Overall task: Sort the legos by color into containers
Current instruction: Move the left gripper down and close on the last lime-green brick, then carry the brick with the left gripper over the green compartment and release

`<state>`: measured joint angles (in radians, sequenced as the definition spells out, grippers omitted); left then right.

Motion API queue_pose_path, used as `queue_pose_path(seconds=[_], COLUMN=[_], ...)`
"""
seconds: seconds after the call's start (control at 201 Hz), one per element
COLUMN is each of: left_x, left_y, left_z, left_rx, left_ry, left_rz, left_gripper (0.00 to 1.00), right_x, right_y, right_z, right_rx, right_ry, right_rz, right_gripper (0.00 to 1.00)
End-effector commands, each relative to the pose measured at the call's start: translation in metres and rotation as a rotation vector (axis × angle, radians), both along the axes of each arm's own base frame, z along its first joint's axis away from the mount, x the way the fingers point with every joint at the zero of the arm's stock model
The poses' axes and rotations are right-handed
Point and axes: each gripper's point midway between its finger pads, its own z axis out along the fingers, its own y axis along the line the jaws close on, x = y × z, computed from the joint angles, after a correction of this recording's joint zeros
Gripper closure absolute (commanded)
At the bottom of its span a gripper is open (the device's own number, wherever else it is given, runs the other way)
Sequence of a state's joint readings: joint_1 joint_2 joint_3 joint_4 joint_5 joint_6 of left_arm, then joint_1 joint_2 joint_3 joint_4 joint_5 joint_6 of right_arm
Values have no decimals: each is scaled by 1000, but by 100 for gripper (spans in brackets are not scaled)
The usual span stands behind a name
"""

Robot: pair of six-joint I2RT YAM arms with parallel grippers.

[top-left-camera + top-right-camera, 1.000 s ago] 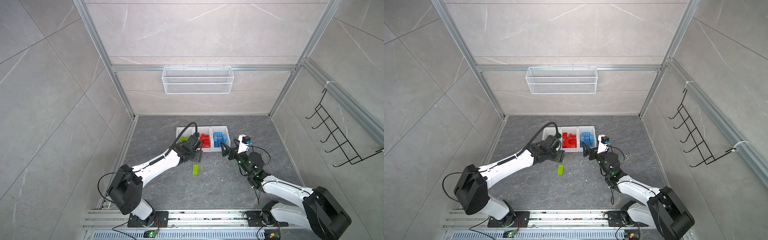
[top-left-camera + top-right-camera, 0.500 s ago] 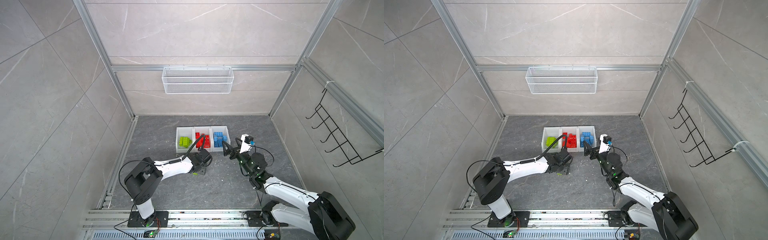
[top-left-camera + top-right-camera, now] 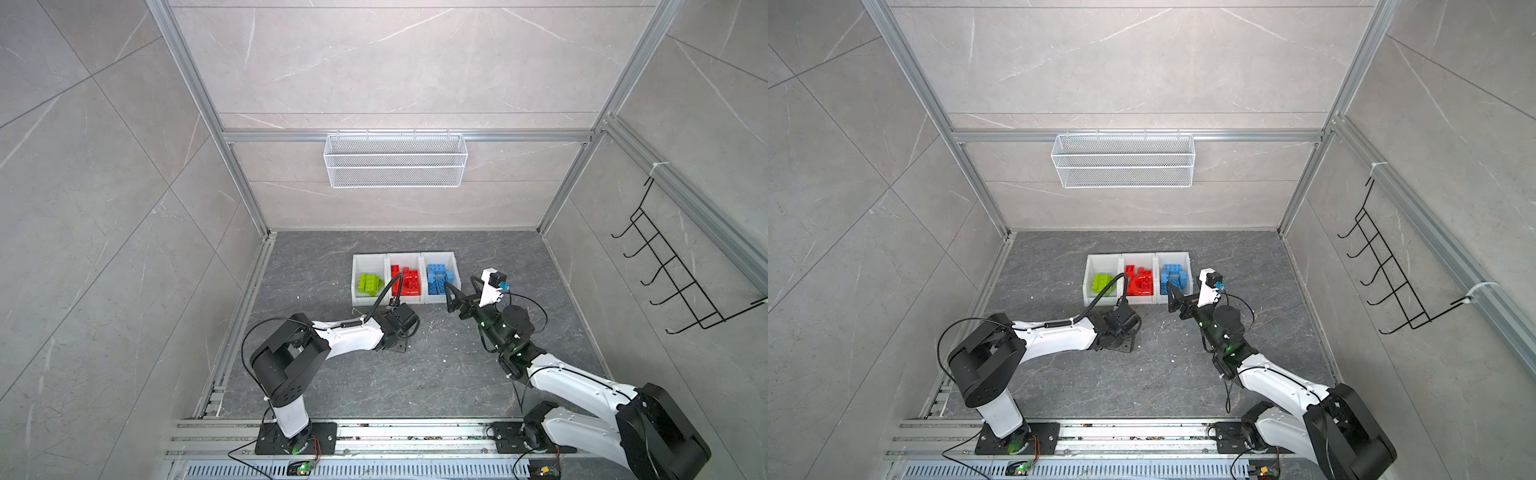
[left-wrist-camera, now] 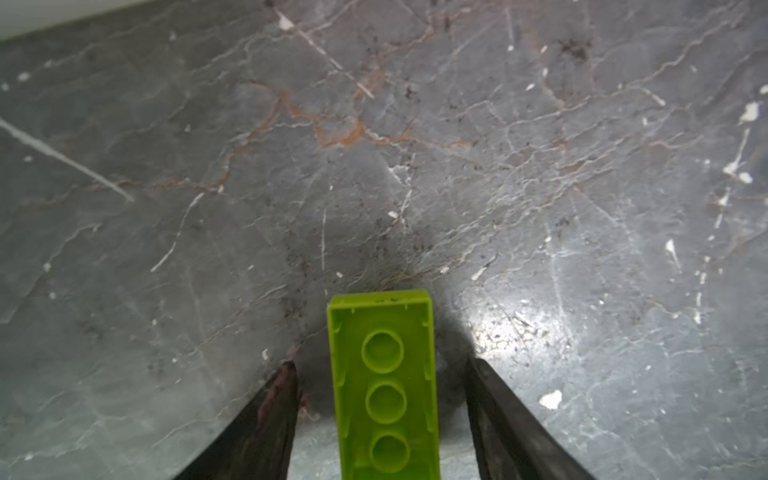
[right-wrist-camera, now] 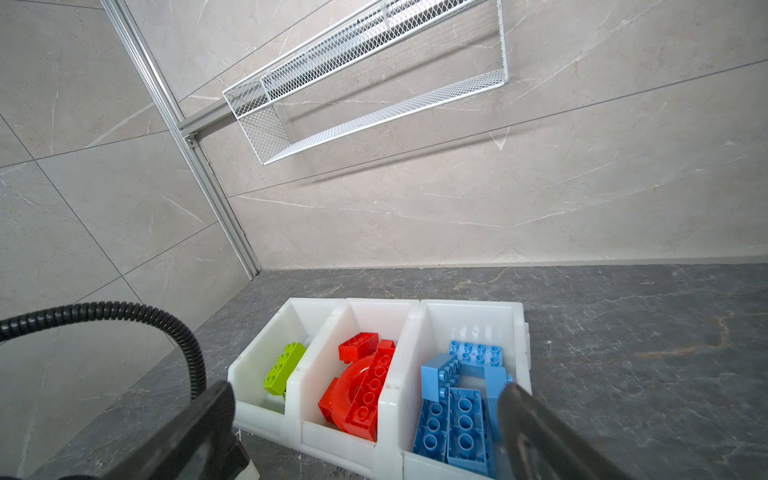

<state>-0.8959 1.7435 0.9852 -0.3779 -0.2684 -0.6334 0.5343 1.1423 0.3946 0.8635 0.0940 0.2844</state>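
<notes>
Dark grey marbled floor (image 4: 374,166) fills the left wrist view. At lower centre a green brick (image 4: 384,386) lies underside up between the spread jaws of the left gripper (image 4: 381,363), untouched on both sides. The right gripper (image 5: 368,387) gapes empty toward 3 white bins (image 5: 469,305).

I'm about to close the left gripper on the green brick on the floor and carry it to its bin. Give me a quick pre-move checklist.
1. Centring: green brick lies between the left gripper fingers: ok.
2. Contact: gaps on both sides, jaws open: ok.
3. Pose: brick lies underside up on the floor: ok.
4. Room in green bin: ok.
5. Other arm: right gripper open by the blue bin, clear of the green bin: ok.
6. Snag: left arm's cable arches near the bins: cannot tell.
</notes>
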Motion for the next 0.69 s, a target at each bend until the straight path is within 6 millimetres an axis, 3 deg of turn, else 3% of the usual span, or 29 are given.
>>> queue_pose_path(seconds=[0.0,0.119,0.244,0.378,0.563,0.687], left_x=[5,4,7,10,14,24], left_y=[-2,1,5,10,10,13], left_z=[-1,-7,-9,-3,18,52], left_rx=[-16,-10,-11,-19,-36,-81], left_ry=[-6,1,2,-7,-47,-96], left_rz=[19,24,32,43,31,21], left_gripper=[37,42,57,66,68,68], right_x=[4,4,5,5,5,6], right_y=[-1,-1,-1,-1,-2,-1], right_z=[3,2,0,1,0,0], right_rx=[12,13,8,10,8,8], right_ry=[1,2,5,4,6,7], right_rz=[-13,-15,-16,-16,-18,-17], right_gripper=[0,0,0,0,0,0])
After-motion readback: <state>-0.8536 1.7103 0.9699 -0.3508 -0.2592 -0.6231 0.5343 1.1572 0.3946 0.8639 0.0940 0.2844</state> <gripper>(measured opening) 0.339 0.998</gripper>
